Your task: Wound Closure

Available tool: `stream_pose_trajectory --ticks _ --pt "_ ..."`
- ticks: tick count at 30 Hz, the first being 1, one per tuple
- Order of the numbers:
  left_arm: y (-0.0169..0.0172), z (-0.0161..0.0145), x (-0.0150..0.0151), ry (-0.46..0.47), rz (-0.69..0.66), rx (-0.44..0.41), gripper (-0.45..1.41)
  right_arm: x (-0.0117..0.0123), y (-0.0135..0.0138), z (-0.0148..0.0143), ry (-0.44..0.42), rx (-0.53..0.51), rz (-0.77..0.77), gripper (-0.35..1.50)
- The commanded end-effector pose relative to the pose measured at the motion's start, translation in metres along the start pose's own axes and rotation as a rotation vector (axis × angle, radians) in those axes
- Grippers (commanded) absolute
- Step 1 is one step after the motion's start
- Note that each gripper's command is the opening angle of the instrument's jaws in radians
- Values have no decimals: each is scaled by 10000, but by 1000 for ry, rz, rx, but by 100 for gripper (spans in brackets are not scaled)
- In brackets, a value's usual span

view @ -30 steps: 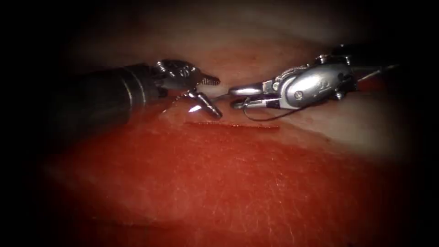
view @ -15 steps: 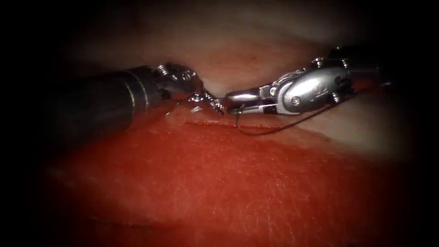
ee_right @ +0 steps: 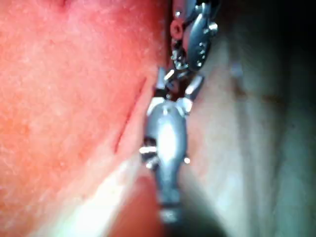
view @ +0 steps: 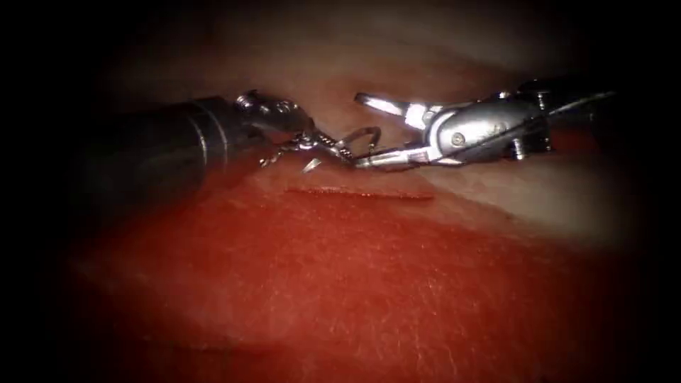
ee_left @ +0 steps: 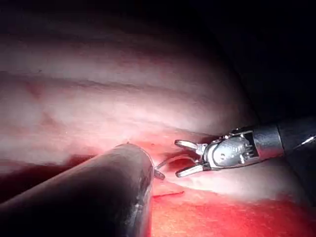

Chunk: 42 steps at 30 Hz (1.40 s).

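Note:
The left tool (view: 328, 145) reaches in from the left, its jaws shut on the curved needle (view: 370, 133). The needle is out of the tissue, just behind the left half of the cut (view: 358, 193). Its arc curls from those jaws into the gap of the right tool (view: 361, 130), which stands open and holds nothing. I cannot tell exactly where along the curve the grip sits. In the left wrist view the open right tool (ee_left: 178, 158) faces the needle (ee_left: 170, 159) beside the left shaft (ee_left: 98, 197). In the right wrist view the right tool (ee_right: 178, 79) spreads toward the left tool (ee_right: 197, 34).
The near tissue (view: 355, 284) in front of the cut is red. Paler tissue (view: 397, 64) rises behind both tools. A thin dark thread (view: 511, 131) crosses the right tool's body.
The left jaws closed on the needle while the right tool held it. The right jaws then let go and opened, so the needle passed from right to left. The thread loop below has lifted.

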Motion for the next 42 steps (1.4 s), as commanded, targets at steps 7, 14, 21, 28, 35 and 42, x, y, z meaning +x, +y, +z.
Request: stream_pose_trajectory --ticks 7,14,21,28,35,42 --pt "-5 -1 10 197 -44 -42 -45 -10 -8 7 -4 -155 202 125" --pt "6 0 8 281 -44 -42 -45 -19 4 5 -48 -283 383 106" --pt "10 3 8 320 -48 -17 -45 -14 3 7 -82 -358 310 108" --pt "4 4 8 340 -49 -12 -45 2 -3 12 -86 -374 223 98" --pt "5 4 6 352 -48 -10 -45 7 -4 19 -82 -380 164 98" --pt "5 3 5 356 -48 -5 -45 7 -5 23 -81 -369 126 84"
